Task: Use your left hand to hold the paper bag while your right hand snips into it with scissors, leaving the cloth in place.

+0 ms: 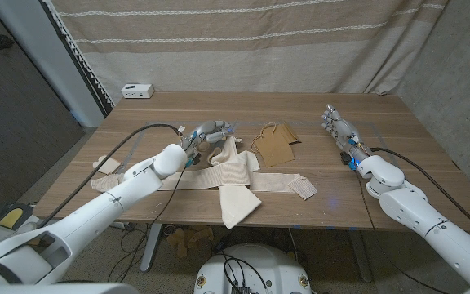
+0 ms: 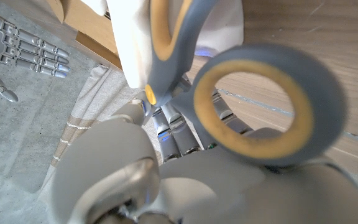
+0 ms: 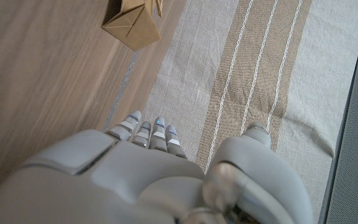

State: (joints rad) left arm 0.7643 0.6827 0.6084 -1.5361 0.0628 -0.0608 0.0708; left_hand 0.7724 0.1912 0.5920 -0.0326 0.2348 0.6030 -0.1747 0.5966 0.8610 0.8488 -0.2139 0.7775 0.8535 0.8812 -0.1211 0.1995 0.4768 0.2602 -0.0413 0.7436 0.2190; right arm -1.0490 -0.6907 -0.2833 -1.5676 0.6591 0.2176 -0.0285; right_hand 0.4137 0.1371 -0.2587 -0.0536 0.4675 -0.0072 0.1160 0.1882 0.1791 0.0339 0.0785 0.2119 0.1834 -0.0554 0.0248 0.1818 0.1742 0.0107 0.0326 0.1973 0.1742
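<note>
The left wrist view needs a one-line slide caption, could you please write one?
Left hand holding grey-and-yellow scissors at the cloth; right hand open opposite.

Even, soft indoor light; faint shadows under the cloth [image 1: 235, 175] on the tabletop [image 1: 325, 110]. Head view sharp. Left wrist view: scissors [image 2: 253, 102] handle close-up, blurred. Right wrist view slightly soft near the hand [image 3: 148, 180].

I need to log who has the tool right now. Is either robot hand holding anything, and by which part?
The left robot hand holds the scissors by the part near the pivot. The right robot hand holds nothing, fingers extended.
</note>
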